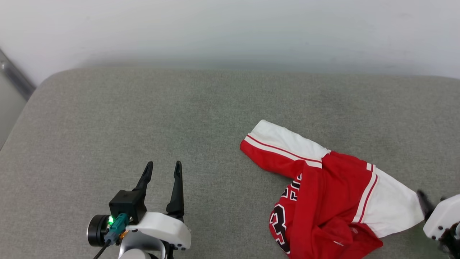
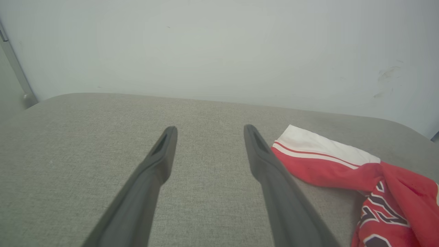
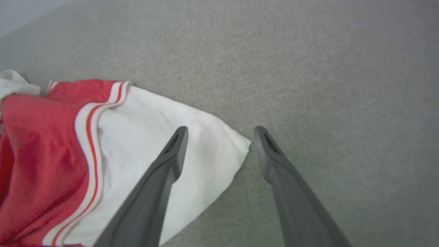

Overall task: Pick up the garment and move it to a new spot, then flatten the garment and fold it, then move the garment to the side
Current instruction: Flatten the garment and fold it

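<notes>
The garment (image 1: 323, 194) lies crumpled on the grey cushion at the lower right, red with white sleeves and striped trim, part of its black lettering showing. One white sleeve (image 1: 284, 142) points up-left, the other (image 1: 391, 205) reaches right. My left gripper (image 1: 163, 167) stands open well to the left of it, nothing between its fingers; in the left wrist view the garment (image 2: 343, 164) lies right of that gripper (image 2: 210, 132). My right gripper (image 3: 221, 132) is open over the corner of the white sleeve (image 3: 178, 137), its left finger above the cloth. In the head view its dark fingertips (image 1: 426, 203) and white housing show beside the sleeve's end.
The grey cushion (image 1: 179, 108) spreads wide to the left and behind the garment. A pale wall (image 1: 230, 32) rises at its far edge. The cushion's rounded left corner drops off by a metal strip (image 1: 14, 77).
</notes>
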Tool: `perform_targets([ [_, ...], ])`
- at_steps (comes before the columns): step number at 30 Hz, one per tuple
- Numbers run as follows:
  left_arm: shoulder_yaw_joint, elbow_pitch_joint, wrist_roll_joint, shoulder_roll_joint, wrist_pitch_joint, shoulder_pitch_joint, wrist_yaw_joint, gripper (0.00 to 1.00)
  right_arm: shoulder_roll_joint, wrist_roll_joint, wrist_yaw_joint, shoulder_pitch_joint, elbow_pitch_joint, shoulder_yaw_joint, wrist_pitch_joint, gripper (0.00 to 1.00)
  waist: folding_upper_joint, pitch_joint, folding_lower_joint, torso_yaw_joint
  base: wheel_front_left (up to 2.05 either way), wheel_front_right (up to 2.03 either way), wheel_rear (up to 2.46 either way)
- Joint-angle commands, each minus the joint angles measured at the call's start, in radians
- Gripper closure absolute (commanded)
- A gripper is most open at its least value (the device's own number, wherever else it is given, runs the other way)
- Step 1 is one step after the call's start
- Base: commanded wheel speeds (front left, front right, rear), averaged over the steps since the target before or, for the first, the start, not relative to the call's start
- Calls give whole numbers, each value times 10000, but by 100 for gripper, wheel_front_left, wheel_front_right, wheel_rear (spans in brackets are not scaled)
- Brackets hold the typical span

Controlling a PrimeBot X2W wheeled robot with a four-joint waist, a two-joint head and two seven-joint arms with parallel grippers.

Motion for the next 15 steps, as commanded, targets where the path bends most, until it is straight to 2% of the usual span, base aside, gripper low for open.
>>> perform_targets([
  [1, 11, 7, -17, 76, 25, 132, 52, 0, 45, -143, -3, 102, -256, -18, -506, 0, -1, -138, 0, -56, 0, 0, 0],
  [7, 19, 3, -156, 156, 124, 477, 123, 0, 308, -1064, -3, 558, -1368, 165, -2396, 0, -1, -572, 0, -174, 0, 0, 0],
  [15, 159, -106, -289, 330, 200, 800, 237, 0, 1029, -1592, -5, 1484, -3595, 1014, -3394, 0, -1, -877, 0, -322, 0, 0, 0],
])
